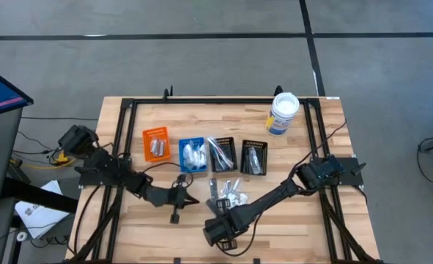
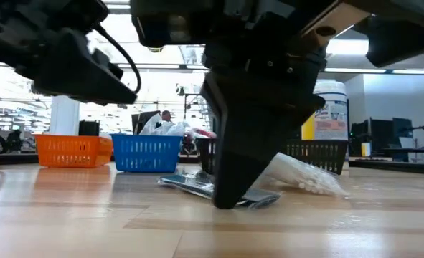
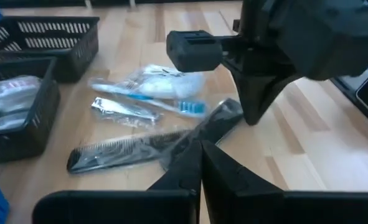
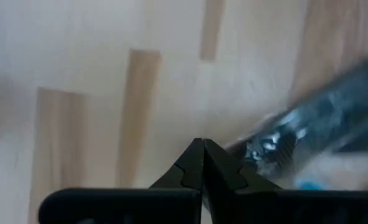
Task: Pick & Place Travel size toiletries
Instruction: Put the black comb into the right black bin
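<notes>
While four bins [image 1: 201, 154] already hold items, loose toiletries pile [image 1: 227, 192] sits mid-table, unsorted. Right gripper [image 1: 217, 232] beside pile, left gripper [image 1: 189, 198] near it; both closed, empty.

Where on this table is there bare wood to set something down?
Free: the strip behind the orange bin, and the right side below the white tub. Crowded: the bin row and the loose toiletries with both grippers beside them.
</notes>
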